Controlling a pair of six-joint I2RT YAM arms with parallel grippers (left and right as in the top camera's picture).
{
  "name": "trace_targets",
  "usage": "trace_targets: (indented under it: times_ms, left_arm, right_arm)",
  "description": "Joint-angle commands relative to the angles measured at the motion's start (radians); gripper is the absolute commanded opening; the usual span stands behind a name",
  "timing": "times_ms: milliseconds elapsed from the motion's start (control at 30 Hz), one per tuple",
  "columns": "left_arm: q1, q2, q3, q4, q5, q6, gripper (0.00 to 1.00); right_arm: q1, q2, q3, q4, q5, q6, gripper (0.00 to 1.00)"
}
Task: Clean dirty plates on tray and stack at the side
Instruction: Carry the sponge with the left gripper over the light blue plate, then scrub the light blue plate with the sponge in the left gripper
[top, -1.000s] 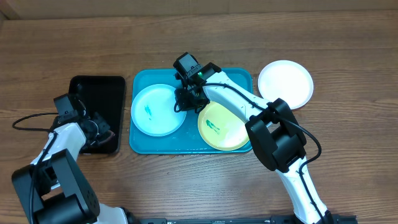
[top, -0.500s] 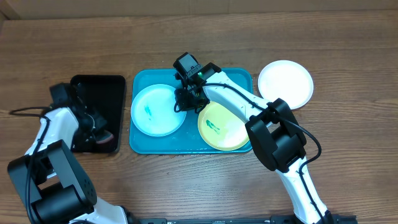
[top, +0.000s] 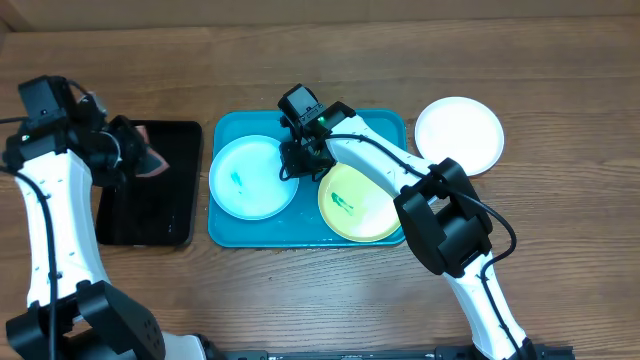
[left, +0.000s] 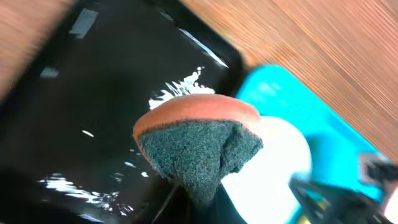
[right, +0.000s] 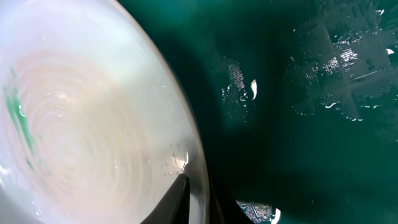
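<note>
The turquoise tray (top: 385, 125) holds the light blue plate (top: 250, 178), which has a teal smear, and the pale yellow plate (top: 360, 203), which has a green smear. The white plate (top: 458, 135) lies on the table to the tray's right. My right gripper (top: 298, 163) is shut on the light blue plate's right rim; the right wrist view shows its fingers (right: 196, 199) clamping the rim (right: 186, 134) over the tray floor (right: 292, 99). My left gripper (top: 128, 152) is shut on an orange-and-green sponge (top: 152, 160) (left: 199, 146), held above the black tray.
A smaller black tray (top: 150, 200) lies left of the turquoise tray, wet and glossy in the left wrist view (left: 74, 99). Bare wooden table lies around both trays. The right arm reaches over the yellow plate.
My left arm has lifted the sponge off the black tray and swung up toward the tray's far left. The right gripper and the plates have not moved.
</note>
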Motion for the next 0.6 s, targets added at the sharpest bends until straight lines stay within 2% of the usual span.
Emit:
trace_targets:
  times_ms: [0,67,200,333,467,567]
  left_arm:
    - [-0.074,0.024,-0.023,0.007,0.121,0.029,0.04]
    - [-0.127,0.043,-0.047,0.037,0.117,0.029,0.04]
    - [-0.231,0.094,-0.098,0.124,0.081,0.028,0.04]
    - [-0.315,0.166,-0.103,0.147,0.008,0.008,0.04]
    - [-0.359,0.227,-0.103,0.156,0.003,0.004,0.04]
    - [-0.373,0.266,-0.103,0.153,-0.038,-0.044,0.04]
  right_arm:
    - [0.014,-0.004,-0.027,-0.005,0.042,0.001,0.08]
    - [0.014,-0.004,-0.027,-0.016,0.042,0.001,0.04]
    - [0.014,-0.004,-0.027,-0.04,0.042,0.001,0.04]
    - [0.014,-0.004,-0.026,-0.07,0.042,-0.002,0.04]
    - [0.013,-0.004,-0.027,-0.077,0.042,0.002,0.04]
    - [0.013,-0.004,-0.026,-0.075,0.042,0.01,0.04]
